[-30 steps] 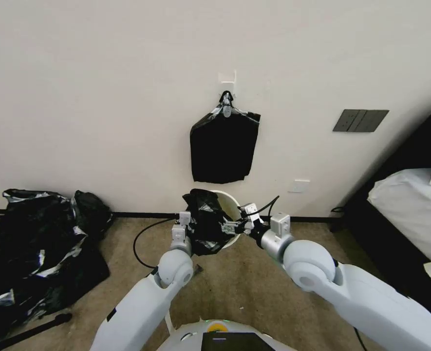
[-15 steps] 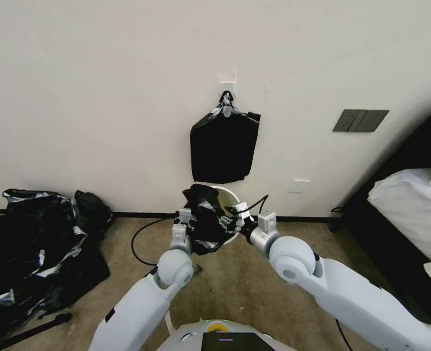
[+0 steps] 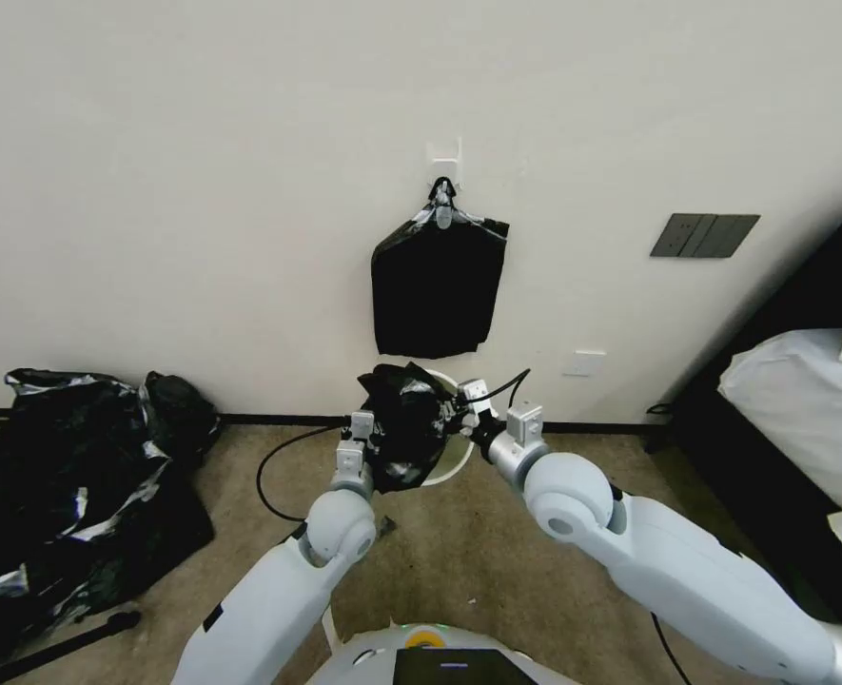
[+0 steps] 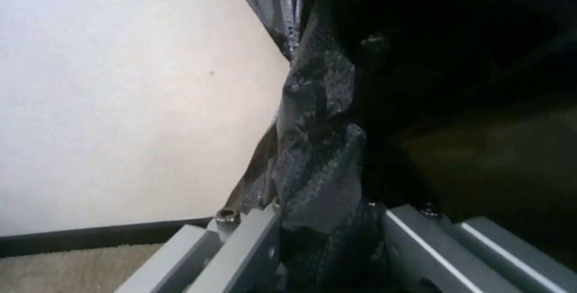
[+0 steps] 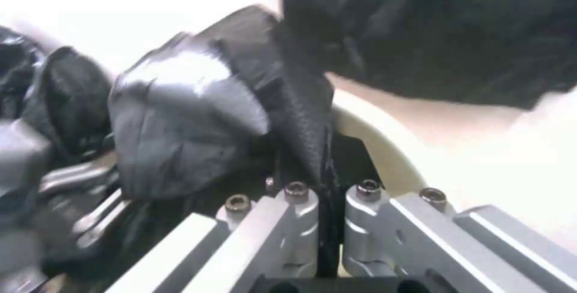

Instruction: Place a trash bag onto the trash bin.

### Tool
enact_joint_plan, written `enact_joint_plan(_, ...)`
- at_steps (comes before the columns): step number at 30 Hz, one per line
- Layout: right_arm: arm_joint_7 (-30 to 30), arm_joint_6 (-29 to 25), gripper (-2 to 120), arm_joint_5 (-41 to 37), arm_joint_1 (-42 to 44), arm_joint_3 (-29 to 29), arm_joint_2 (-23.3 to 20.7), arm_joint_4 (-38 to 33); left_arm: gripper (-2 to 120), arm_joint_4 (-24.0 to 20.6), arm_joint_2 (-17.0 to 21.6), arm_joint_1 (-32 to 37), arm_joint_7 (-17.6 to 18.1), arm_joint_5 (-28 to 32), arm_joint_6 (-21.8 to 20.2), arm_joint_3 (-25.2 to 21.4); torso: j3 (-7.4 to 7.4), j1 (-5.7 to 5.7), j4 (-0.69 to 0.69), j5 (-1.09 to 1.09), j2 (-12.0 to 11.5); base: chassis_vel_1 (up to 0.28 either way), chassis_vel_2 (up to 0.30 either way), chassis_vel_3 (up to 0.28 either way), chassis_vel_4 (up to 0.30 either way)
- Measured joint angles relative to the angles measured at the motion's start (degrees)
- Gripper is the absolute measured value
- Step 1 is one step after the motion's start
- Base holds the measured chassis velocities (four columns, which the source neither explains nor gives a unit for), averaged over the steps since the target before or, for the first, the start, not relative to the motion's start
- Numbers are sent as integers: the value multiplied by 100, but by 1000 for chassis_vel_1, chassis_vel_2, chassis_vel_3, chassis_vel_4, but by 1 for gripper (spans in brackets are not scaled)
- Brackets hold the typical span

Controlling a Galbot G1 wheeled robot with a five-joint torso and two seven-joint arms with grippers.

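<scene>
The small round cream-white plastic bin (image 3: 451, 447) sits on the tan carpet floor (image 3: 459, 552) near the wall, tilted, with its open mouth partly draped by the thin glossy black wrinkled trash bag (image 3: 403, 428). The bag's crumpled film bulges over the near-left rim; the pale curved rim shows bare on the right (image 5: 373, 130).

The left tool (image 3: 362, 440) is closed on a gathered fold of the bag (image 4: 324, 185), the film running up between its grey fingers. The right tool (image 3: 459, 411) is clamped narrowly on a bag edge (image 5: 300, 117) at the bin's rim.

A flat black bundle (image 3: 437, 290) hangs from a wall clip above.
</scene>
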State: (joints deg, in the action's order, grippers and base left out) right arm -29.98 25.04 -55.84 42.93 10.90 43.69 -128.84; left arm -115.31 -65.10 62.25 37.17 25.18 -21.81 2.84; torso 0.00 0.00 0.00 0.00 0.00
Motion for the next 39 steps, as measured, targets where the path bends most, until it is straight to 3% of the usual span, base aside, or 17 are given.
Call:
enact_joint_plan(14, -213, 38, 0, -381, -133, -311, -219, 387, 0, -211, 54, 397, -331, 82, 95, -256, 0, 0, 0, 1, 0, 0, 0, 0, 0)
enact_joint_plan(23, -359, 359, 0, -709, -76, -495, -449, 445, 0, -361, 31, 544, -385, 352, 207, -444, 0, 0, 0, 1, 0, 0, 0, 0, 0)
enact_joint_plan(26, -358, 412, 16, -769, 30, -588, -546, 287, 0, -355, 37, 520, -391, 403, 207, -510, 0, 0, 0, 0, 0, 0, 0, 0, 0)
enact_joint_plan(32, -132, 326, 32, -413, 409, -630, -760, -121, 0, -309, 61, 382, -386, 500, 91, -525, 0, 0, 0, 0, 0, 0, 0, 0, 0)
enact_joint_plan(35, 285, 248, 46, 456, 766, -692, -915, -281, 0, -296, 101, 284, -365, 590, -4, -507, 0, 0, 0, 0, 0, 0, 0, 0, 0)
enact_joint_plan(37, 420, 229, 50, 729, 878, -714, -970, -319, 0, -295, 116, 262, -358, 607, -23, -507, 0, 0, 0, 0, 0, 0, 0, 0, 0)
enact_joint_plan(39, 931, 51, 61, 1842, 1191, -740, -1124, -345, 0, -312, 179, 204, -333, 743, -126, -508, 0, 0, -1, 0, 0, 0, 0, 0, 0)
